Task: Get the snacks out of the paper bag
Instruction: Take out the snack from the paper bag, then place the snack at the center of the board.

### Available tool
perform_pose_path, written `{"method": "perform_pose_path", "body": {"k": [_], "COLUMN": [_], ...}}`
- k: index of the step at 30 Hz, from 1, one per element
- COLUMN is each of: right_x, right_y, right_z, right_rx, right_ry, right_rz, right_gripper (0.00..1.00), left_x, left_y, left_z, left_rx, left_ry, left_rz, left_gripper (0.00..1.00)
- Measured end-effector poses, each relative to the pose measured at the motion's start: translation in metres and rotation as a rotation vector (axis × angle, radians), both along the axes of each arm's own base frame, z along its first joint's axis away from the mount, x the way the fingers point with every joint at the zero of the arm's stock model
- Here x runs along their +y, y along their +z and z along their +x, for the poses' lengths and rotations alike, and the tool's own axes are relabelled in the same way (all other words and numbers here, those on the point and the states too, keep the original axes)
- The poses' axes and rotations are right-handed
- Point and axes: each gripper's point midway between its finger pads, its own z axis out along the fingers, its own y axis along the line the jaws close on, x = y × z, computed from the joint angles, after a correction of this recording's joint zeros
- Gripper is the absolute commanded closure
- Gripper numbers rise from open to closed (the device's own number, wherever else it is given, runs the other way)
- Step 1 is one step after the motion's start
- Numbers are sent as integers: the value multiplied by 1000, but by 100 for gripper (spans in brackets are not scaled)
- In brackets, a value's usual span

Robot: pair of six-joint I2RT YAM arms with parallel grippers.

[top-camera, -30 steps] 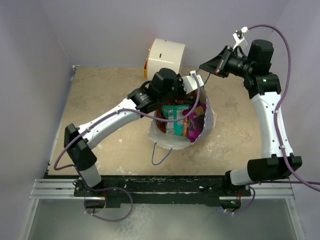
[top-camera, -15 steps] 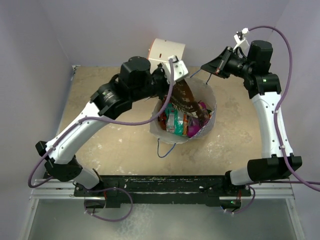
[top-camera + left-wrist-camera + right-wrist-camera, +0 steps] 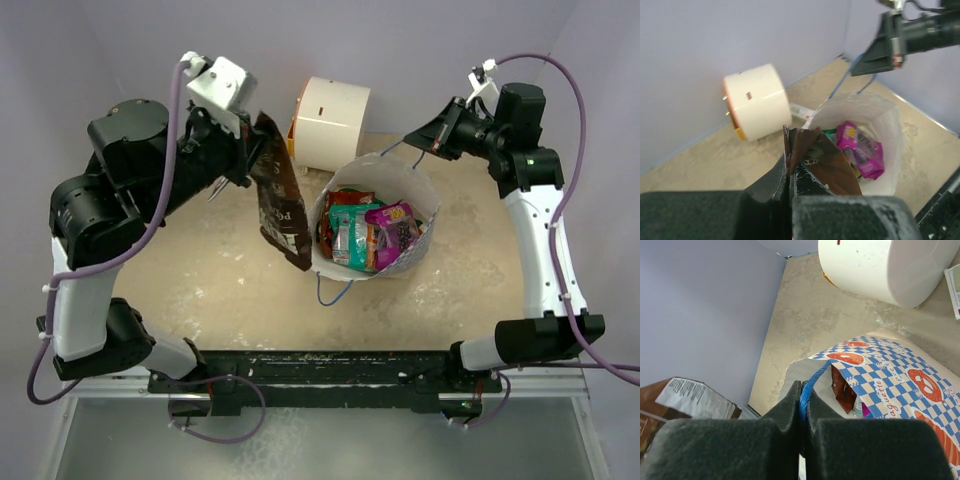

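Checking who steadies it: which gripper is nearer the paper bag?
Right. The right gripper pinches the paper bag's blue handle; the left gripper holds the brown chips bag up, left of the paper bag.

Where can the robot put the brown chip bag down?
Bare tabletop lies left of the paper bag, under the hanging dark brown chips bag, and between the paper bag and the right arm. Crowded behind, by the white cylinder.

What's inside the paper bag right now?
In the paper bag: a purple packet, a teal packet and a reddish packet, packed together. Anything beneath them is hidden.
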Motion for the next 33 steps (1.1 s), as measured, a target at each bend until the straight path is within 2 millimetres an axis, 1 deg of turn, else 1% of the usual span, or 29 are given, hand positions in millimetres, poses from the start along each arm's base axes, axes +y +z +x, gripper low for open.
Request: {"method": "perform_pose_path", "body": {"k": [3,7,12,16,18,21,23,25,27,29,30,31,32,33], "right_x": [-1,-2,-3,-3,-3,-4,-4,-4,-4,-4,-4,-4,-4,-4], "right_y": [-1,1,1,-1,-2,-6,-10,-15,-18,-20,-20,-20,-19,-19], "right_z": [-5,-13,-22,-25,-25,-25,-25,-24,-24,-24,-24,-23,-23,-23], "right_rx": [0,-7,-14,-19,-19,-15,-6,5,11,14,14,11,8,6], "right_ry": [4,9,12,17,19,23,24,24,25,26,26,27,27,27], "right_rz": [-14,-26,-35,-47,-52,-59,-61,-62,-63,-64,-65,-66,-66,-66], "right_gripper": [100,100,100,100,100,100,100,100,100,100,100,100,100,100], "left_x": [28,60,112,139,151,171,180,185,185,179,177,175,175,175], "left_y": [-10,-33,-72,-101,-115,-143,-163,-186,-205,-223,-228,-233,-237,-240], "left_z": [6,24,65,85,97,117,131,148,164,184,194,208,217,231], "left_rx": [43,108,234,338,396,520,611,711,795,879,903,928,938,949], "left_ry": [146,342,605,720,764,826,853,867,870,861,863,863,865,868], "left_rz": [12,71,148,181,172,117,57,-23,-114,-244,-296,-380,-424,-494], "left_gripper": [100,100,100,100,100,100,100,100,100,100,100,100,100,100]}}
